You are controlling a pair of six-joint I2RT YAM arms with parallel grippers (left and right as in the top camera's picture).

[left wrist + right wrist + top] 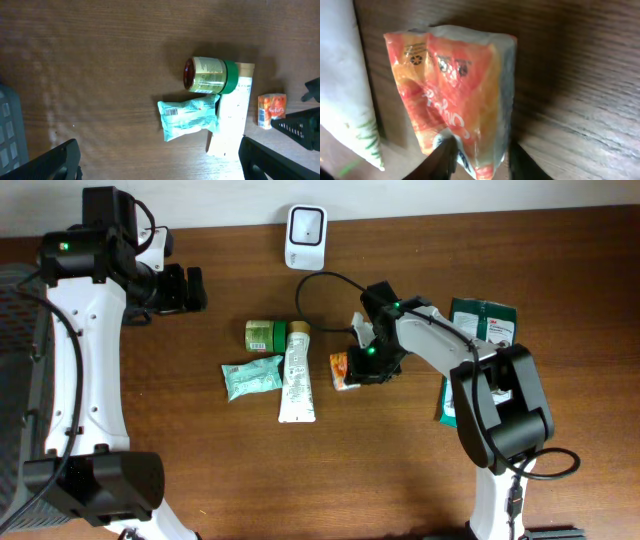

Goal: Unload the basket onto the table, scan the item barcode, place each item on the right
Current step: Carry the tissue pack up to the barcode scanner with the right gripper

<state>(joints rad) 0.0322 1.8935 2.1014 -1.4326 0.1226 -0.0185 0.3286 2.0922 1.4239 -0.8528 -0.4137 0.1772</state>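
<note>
Right gripper (481, 161) clamped on lower end of orange packet (455, 85), probably for lifting toward scanner (305, 236); left gripper (160, 164) spread wide, parked aside.

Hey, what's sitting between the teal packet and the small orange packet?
The white tube lies between the teal packet and the orange packet, seen from overhead.
</note>
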